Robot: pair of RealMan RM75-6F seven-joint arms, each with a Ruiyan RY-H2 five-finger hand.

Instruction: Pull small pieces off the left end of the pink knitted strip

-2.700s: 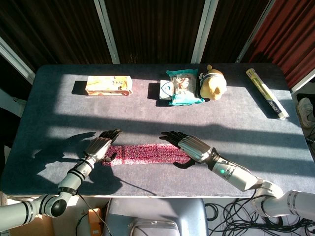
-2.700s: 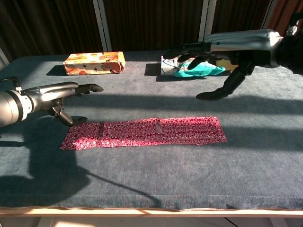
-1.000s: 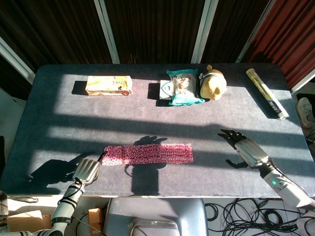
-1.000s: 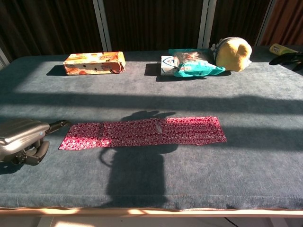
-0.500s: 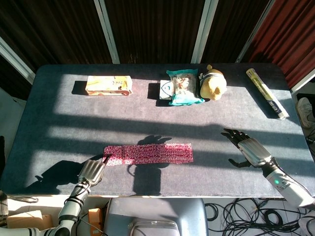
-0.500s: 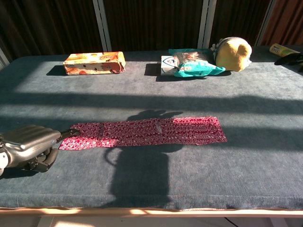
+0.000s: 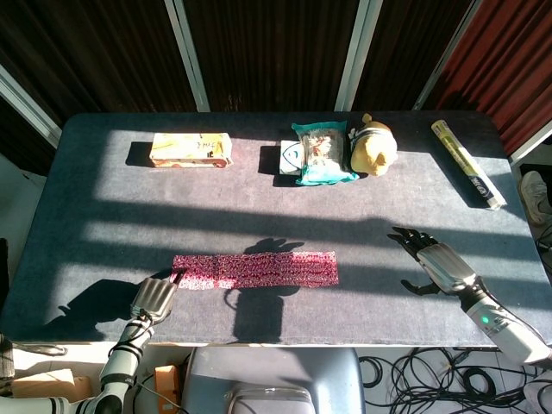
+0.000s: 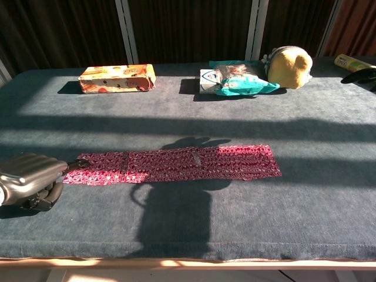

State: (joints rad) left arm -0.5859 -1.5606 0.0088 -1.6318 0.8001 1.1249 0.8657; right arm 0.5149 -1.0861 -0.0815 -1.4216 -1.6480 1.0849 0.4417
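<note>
The pink knitted strip (image 7: 254, 270) (image 8: 176, 164) lies flat across the near middle of the dark table (image 7: 276, 207). My left hand (image 7: 153, 298) (image 8: 28, 178) sits at the front left, fingers curled, and pinches the strip's left end with a fingertip (image 8: 74, 165) on top. The strip's left corner looks drawn out toward that hand. My right hand (image 7: 434, 261) hovers over the table far to the strip's right, fingers apart and holding nothing. In the chest view only the dark fingertips (image 8: 358, 74) of that hand show at the right edge.
Along the far side stand an orange box (image 7: 191, 148), a teal snack bag (image 7: 322, 153) on a white pack, a yellow plush toy (image 7: 373, 148) and a yellow tube (image 7: 467, 164). My own shadow falls across the strip's middle.
My left hand has drawn back to the left with the strip's end, and that end now reaches further left. The right hand has moved away to the right.
</note>
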